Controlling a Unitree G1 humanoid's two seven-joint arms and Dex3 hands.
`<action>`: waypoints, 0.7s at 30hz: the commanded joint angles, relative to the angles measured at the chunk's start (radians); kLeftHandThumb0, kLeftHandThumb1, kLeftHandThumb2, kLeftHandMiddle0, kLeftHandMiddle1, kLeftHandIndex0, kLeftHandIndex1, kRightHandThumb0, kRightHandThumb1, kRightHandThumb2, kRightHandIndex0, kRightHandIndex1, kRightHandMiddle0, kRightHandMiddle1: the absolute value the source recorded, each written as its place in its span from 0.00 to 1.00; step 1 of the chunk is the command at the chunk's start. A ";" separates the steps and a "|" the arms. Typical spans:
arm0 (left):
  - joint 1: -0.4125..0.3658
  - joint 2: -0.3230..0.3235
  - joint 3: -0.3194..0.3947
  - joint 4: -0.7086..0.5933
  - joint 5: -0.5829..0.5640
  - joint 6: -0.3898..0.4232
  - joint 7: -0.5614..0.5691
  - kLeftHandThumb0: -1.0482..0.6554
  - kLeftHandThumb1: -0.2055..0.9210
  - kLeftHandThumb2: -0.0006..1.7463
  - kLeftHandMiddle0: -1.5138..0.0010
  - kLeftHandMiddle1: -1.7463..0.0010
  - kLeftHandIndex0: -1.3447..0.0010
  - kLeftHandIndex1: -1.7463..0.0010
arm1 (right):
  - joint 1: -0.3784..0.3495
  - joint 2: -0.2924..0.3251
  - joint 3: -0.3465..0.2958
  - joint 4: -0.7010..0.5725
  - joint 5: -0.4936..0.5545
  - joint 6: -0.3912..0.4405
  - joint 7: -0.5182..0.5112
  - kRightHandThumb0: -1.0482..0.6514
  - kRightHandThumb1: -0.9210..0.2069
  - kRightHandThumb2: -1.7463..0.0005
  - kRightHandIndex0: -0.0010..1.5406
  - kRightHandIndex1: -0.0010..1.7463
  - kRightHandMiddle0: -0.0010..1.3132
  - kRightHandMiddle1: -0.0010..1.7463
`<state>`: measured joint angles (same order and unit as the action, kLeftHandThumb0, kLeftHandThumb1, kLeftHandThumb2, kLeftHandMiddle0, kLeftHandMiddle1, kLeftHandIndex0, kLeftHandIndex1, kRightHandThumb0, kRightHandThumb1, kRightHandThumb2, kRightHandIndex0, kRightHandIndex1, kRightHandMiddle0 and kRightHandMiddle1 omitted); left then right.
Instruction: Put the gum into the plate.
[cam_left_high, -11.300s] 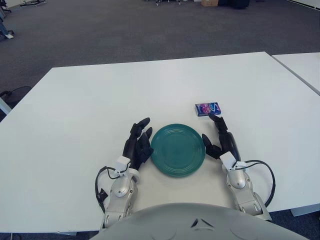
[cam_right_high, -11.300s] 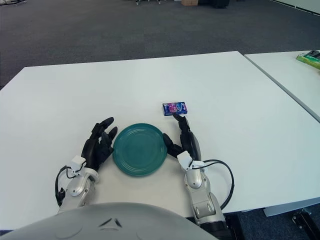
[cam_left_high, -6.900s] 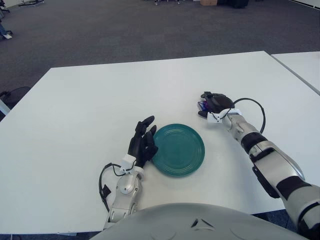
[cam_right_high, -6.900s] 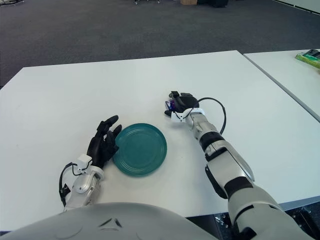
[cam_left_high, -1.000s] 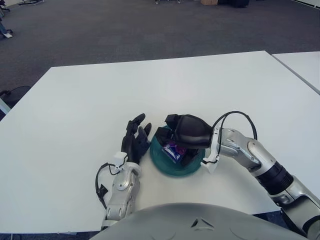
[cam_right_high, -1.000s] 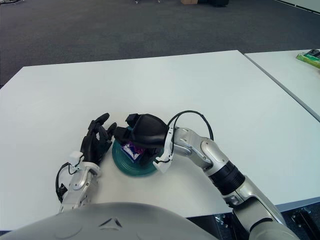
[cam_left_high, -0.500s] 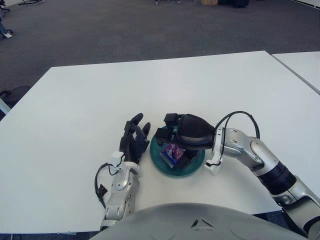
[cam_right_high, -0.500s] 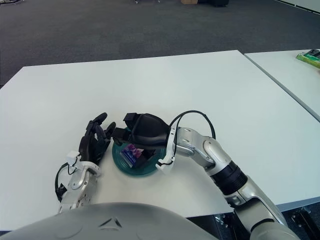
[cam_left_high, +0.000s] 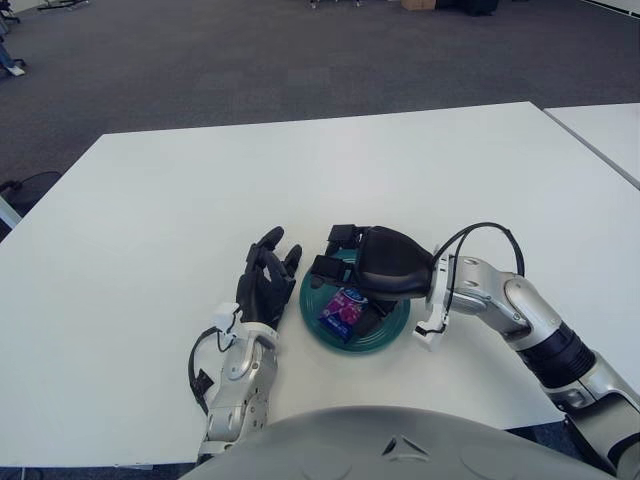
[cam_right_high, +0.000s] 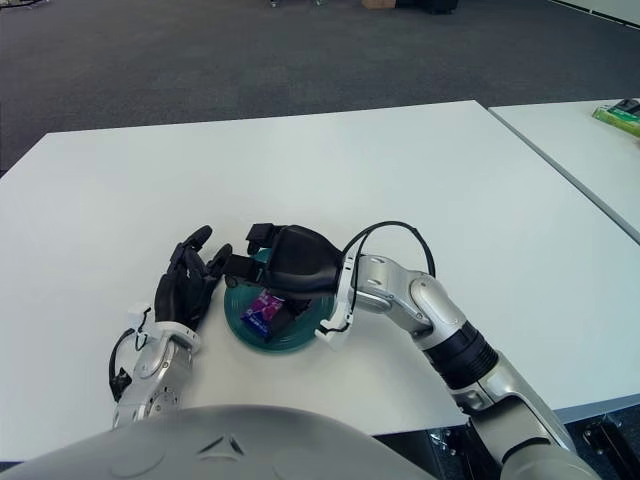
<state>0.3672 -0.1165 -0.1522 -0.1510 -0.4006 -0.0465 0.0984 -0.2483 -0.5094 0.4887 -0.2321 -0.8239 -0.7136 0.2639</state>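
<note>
Released, gum (cam_left_high: 341, 308) lies on plate (cam_left_high: 392, 328) (right hand (cam_left_high: 375, 264) hovering above).

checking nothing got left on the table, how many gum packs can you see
1. The gum lies in the plate, just under the right hand, whose fingers are open above it. The hand covers part of the plate, so another could be hidden there.

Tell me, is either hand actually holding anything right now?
Nothing seems held. The gum pack lies in the plate under the right hand, fingers spread. The left hand rests open beside the plate.
</note>
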 joint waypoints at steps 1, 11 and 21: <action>0.028 -0.069 -0.002 0.004 -0.033 0.032 -0.005 0.19 1.00 0.56 0.59 0.99 0.91 0.54 | 0.017 -0.014 -0.010 -0.007 0.032 0.011 0.026 0.12 0.00 0.50 0.30 0.20 0.03 0.52; 0.026 -0.066 -0.002 0.012 -0.038 0.017 -0.021 0.19 1.00 0.54 0.59 0.99 0.92 0.54 | 0.015 -0.022 -0.025 0.018 0.059 -0.011 0.020 0.10 0.00 0.48 0.28 0.05 0.00 0.43; 0.063 -0.033 -0.035 0.015 0.114 -0.054 -0.005 0.19 1.00 0.51 0.57 0.98 0.89 0.52 | 0.064 0.094 -0.132 0.023 0.330 0.304 0.088 0.06 0.00 0.51 0.39 0.07 0.07 0.50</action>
<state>0.3997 -0.1109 -0.1754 -0.1534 -0.3225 -0.0882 0.0797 -0.1912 -0.4563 0.3961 -0.2147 -0.5581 -0.4992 0.3394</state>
